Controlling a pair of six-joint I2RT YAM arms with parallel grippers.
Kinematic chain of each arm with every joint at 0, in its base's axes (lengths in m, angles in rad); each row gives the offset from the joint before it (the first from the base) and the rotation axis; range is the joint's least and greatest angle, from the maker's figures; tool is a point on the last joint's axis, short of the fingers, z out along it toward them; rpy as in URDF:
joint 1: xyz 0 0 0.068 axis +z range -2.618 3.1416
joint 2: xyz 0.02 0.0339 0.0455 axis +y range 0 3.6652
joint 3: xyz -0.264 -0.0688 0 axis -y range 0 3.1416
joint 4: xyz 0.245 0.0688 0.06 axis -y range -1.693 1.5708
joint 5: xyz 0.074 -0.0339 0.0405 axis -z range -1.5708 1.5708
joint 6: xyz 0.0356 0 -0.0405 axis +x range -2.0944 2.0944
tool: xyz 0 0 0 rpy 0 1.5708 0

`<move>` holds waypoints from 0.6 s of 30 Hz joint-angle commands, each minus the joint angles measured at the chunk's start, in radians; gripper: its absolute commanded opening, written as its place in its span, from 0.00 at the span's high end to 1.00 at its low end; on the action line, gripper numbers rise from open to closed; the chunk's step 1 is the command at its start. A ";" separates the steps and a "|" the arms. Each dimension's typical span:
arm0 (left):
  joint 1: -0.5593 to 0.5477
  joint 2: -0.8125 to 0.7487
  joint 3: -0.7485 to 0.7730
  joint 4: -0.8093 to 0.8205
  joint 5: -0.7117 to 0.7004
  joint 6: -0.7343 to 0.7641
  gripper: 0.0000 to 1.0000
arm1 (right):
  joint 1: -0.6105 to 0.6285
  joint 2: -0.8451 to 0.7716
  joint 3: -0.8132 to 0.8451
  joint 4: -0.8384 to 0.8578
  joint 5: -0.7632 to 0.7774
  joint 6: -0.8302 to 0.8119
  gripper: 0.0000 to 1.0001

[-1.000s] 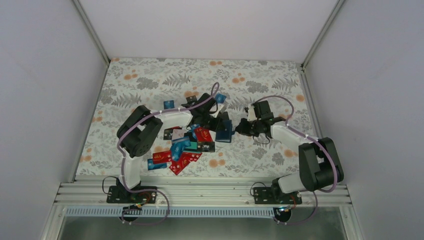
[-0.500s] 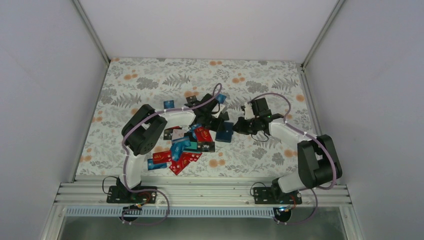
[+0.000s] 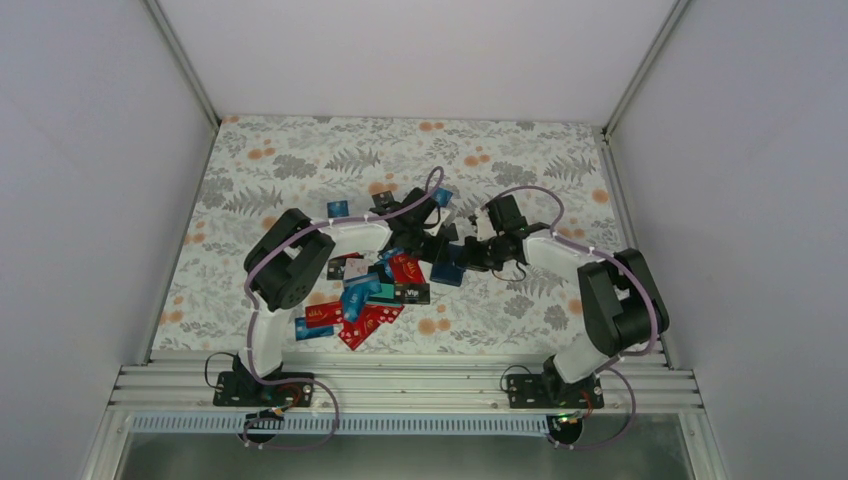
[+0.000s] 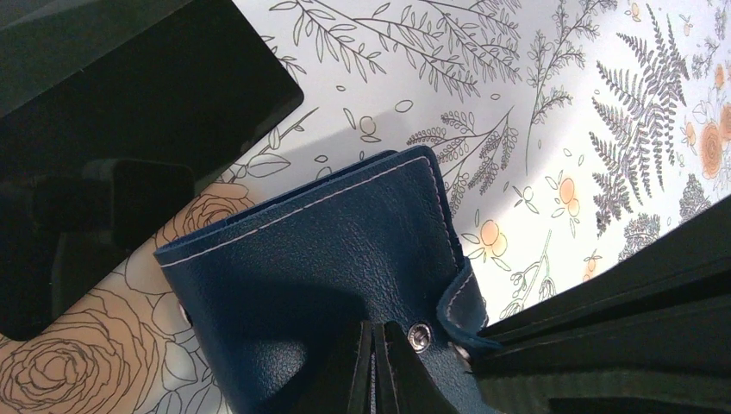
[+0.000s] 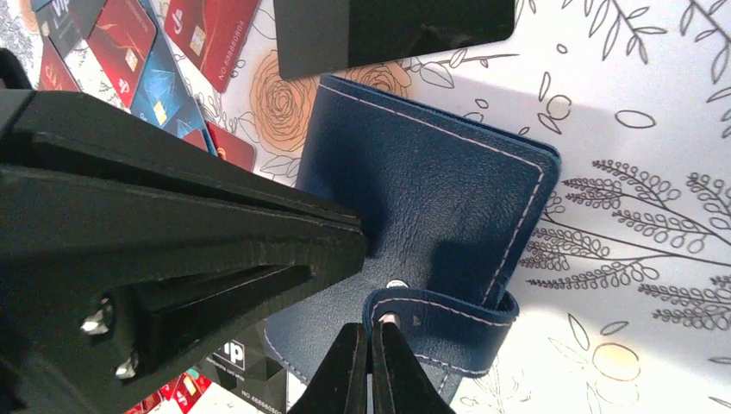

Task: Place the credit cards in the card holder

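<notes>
The card holder (image 3: 449, 263) is seen unsnapped at the centre of the desk (image 3: 300, 165), touched by the closed left hand (image 4: 376, 332) and closed right hand (image 5: 371, 335); the credit cards (image 3: 365, 300), at its 8 o'clock, are not yet inserted.

You get bright, even light from above; the surface (image 3: 300, 160) looks sharp overhead. In the wrist views it glares white, with soft shadows edging the card holder (image 4: 345, 233).
</notes>
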 commanded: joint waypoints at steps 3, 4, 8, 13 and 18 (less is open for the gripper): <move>-0.006 0.015 -0.036 0.014 -0.013 -0.023 0.94 | 0.026 0.044 0.033 0.017 0.016 0.027 0.96; -0.006 0.014 -0.040 0.017 -0.013 -0.023 0.94 | 0.026 0.049 0.034 0.017 0.020 0.030 0.96; -0.007 0.012 -0.050 0.026 -0.006 -0.027 0.94 | 0.029 0.066 0.039 0.019 0.027 0.039 0.96; -0.006 0.007 -0.061 0.040 0.006 -0.032 0.94 | 0.032 0.080 0.047 0.021 0.039 0.049 0.96; -0.006 0.005 -0.071 0.050 0.012 -0.035 0.94 | 0.038 0.120 0.051 0.021 0.047 0.056 0.96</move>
